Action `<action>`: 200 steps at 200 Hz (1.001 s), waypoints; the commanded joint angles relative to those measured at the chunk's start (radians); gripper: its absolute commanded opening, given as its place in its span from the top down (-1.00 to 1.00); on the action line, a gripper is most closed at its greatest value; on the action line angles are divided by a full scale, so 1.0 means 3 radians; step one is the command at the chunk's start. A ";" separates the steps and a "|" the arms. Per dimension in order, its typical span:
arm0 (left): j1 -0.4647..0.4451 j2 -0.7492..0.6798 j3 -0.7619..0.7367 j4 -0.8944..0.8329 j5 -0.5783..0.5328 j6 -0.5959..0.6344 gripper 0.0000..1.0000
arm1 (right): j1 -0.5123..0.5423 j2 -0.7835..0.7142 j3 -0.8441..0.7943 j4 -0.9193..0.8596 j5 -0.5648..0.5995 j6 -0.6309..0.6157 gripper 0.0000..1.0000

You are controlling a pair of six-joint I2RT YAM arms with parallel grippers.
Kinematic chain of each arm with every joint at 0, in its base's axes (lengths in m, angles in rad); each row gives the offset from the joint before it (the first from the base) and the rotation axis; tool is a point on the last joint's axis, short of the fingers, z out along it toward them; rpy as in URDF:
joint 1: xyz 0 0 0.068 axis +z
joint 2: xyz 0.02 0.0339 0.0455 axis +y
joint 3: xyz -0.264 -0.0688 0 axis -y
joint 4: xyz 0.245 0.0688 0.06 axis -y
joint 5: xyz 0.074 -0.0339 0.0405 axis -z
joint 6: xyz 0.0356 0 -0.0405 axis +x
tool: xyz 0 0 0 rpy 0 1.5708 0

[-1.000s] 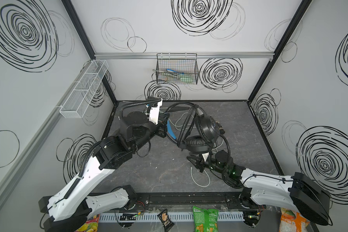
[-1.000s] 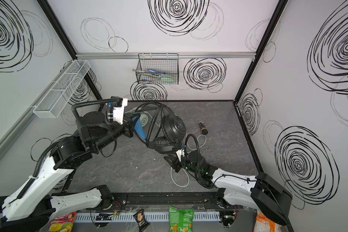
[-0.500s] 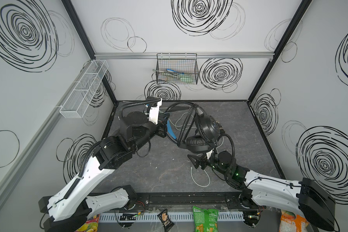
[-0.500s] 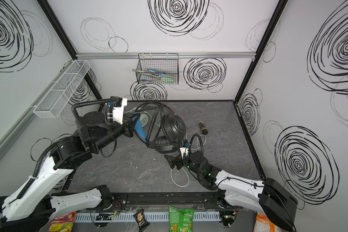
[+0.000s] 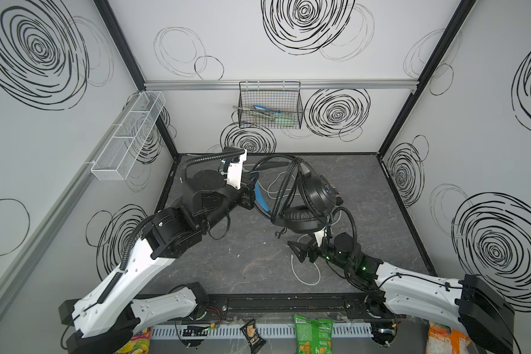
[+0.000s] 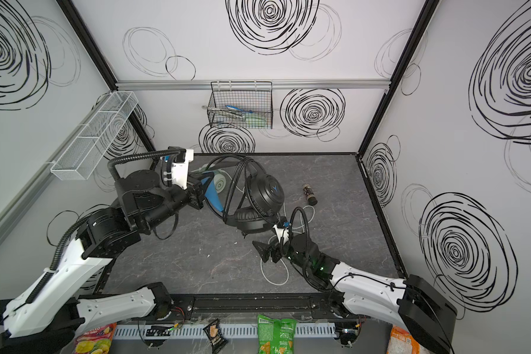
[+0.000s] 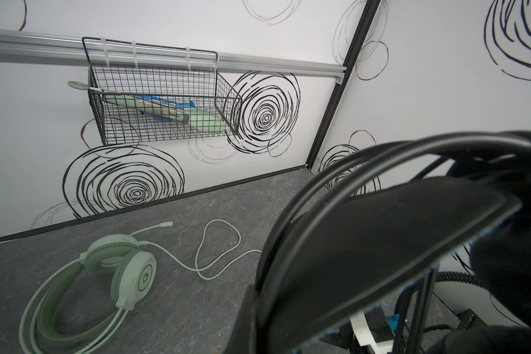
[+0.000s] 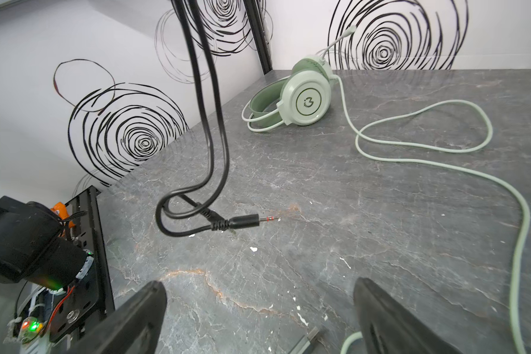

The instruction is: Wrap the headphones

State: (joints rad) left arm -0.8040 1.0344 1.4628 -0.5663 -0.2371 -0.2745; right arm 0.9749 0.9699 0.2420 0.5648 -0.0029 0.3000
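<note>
Holding aloft the blue-trimmed black over-ear headset (image 5: 318, 193), the left gripper (image 5: 252, 192) clamps its headband (image 7: 380, 239) so the black cable (image 8: 218, 226) hangs free for winding; below it the right gripper (image 8: 259, 302) shows fingers apart, empty; behind it lies the mint-green headset (image 8: 307, 98), white cable (image 8: 526, 214) loose.

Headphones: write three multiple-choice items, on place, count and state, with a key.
1. The green headset lies: A in a basket; B on the table; C on an arm.
2. Headsets in view: A one; B two; C three.
3. The right gripper is: A open, empty; B shut on a plug; C shut on a cable.
B: it rests flat there. B: green one, plus the black headset in the left gripper. A: fingers apart, nothing between.
</note>
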 commanded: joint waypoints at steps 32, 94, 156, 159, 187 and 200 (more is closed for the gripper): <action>-0.0004 -0.0041 0.0074 0.0476 0.0044 -0.0172 1.00 | 0.0071 0.0154 0.0087 0.0298 -0.0175 0.0010 -0.95; -0.0009 -0.0012 0.0084 0.0489 0.0064 -0.0174 1.00 | 0.0059 0.0262 0.0211 0.0087 0.0629 0.0117 -0.95; -0.0006 0.0014 0.0098 0.0510 0.0062 -0.0150 1.00 | 0.0079 0.0093 0.0110 0.0020 0.0621 0.0049 -0.95; -0.0005 0.0018 0.0098 0.0512 0.0065 -0.0149 1.00 | 0.0075 0.0088 0.0106 0.0027 0.0623 0.0051 -0.95; -0.0008 0.0023 0.0094 0.0512 0.0075 -0.0157 1.00 | 0.0073 0.0168 0.0170 0.0123 0.0458 -0.0038 -0.95; -0.0005 0.0024 0.0099 0.0507 0.0075 -0.0149 1.00 | 0.0070 0.0261 0.0243 0.0158 0.0368 -0.0073 -0.95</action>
State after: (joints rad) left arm -0.8043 1.0500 1.4628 -0.5587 -0.2279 -0.2806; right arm 0.9920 1.0176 0.2771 0.5831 0.1490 0.3027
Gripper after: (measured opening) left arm 0.086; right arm 0.976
